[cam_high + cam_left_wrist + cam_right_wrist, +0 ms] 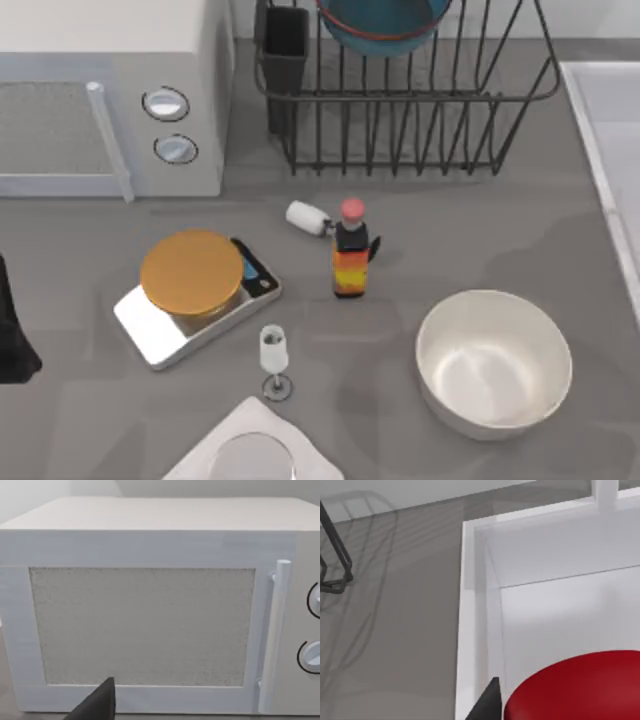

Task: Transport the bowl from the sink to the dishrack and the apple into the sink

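The bowl [385, 25] sits in the dishrack [420, 110] at the far side of the tabletop [480, 230], just right of the rack's black cup [285, 45]. The sink [610, 150] lies along the right edge. In the right wrist view the apple [580, 687] is over the sink's basin, close under the right claw [487, 702]; whether the claw is clamped on it I cannot tell. The left arm [12, 330] waits at the left edge, facing the microwave [150, 610]; its claw's state is also unclear.
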You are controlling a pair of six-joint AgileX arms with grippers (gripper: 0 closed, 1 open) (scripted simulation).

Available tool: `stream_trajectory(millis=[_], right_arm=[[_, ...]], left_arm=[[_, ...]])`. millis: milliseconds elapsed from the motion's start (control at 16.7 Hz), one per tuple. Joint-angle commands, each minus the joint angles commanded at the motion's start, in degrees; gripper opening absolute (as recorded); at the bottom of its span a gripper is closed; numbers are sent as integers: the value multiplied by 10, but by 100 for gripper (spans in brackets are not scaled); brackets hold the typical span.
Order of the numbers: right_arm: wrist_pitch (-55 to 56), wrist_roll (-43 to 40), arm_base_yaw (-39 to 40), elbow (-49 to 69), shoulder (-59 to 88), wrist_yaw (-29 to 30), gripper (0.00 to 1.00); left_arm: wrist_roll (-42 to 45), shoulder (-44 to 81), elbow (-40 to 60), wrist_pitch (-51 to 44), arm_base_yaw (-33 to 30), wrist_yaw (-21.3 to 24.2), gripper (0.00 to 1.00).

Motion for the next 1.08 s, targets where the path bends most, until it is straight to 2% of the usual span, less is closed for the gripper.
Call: stream_trajectory(millis=[240,480,1080], right_arm=[[132,-34,-94,-37,-39,-64,0],[218,-53,-150,-46,-74,-108,0],[255,-55,-159,-47,-59,-116,0]], left_arm=[[0,0,0,0,0,0,100],[0,0,0,0,0,0,100],[0,0,0,0,0,0,100]])
